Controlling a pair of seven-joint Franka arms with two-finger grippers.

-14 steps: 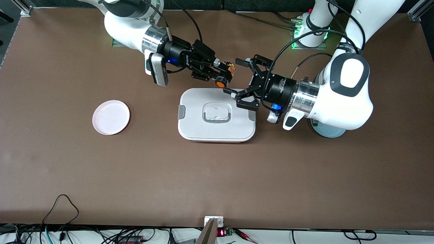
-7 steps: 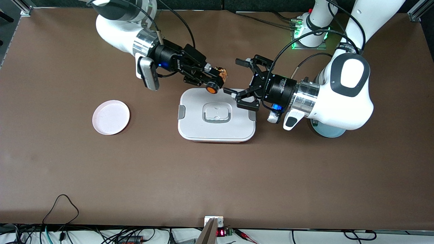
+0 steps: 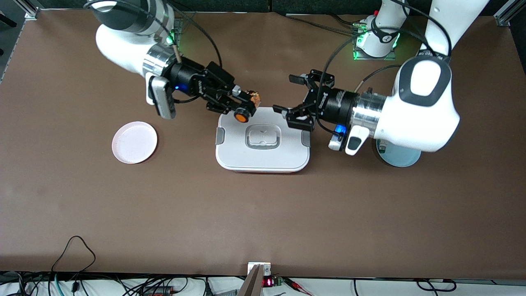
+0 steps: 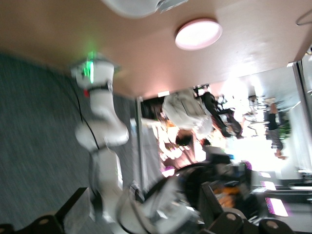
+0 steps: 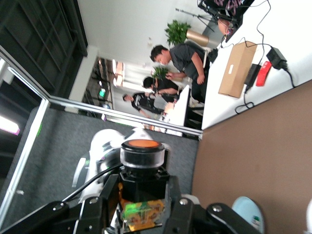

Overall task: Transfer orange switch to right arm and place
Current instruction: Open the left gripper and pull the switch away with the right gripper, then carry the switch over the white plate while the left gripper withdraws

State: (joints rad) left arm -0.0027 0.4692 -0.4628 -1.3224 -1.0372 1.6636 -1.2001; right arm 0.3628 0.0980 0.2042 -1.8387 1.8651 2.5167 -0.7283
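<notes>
The orange switch [image 3: 242,112], a black body with a round orange cap and brassy terminals, is clamped in my right gripper [image 3: 246,106], which is shut on it. It hangs over the corner of the white lidded box [image 3: 263,152] toward the right arm's end. In the right wrist view the switch [image 5: 142,168] stands between the black fingers [image 5: 100,207], cap pointing away from the wrist. My left gripper [image 3: 287,94] is open with nothing in it, over the box's other corner, a short gap from the switch. Its wide-apart fingers [image 4: 48,224] show blurred in the left wrist view.
A pink plate [image 3: 134,142] lies toward the right arm's end of the table, seen too as the pink plate [image 4: 198,34] in the left wrist view. A pale blue dish [image 3: 397,158] sits partly under the left arm. Cables run along the table's near edge.
My right gripper has carried the switch away from the left gripper, toward the right arm's end, and over the box's corner. The left gripper stayed open and shifted slightly.
</notes>
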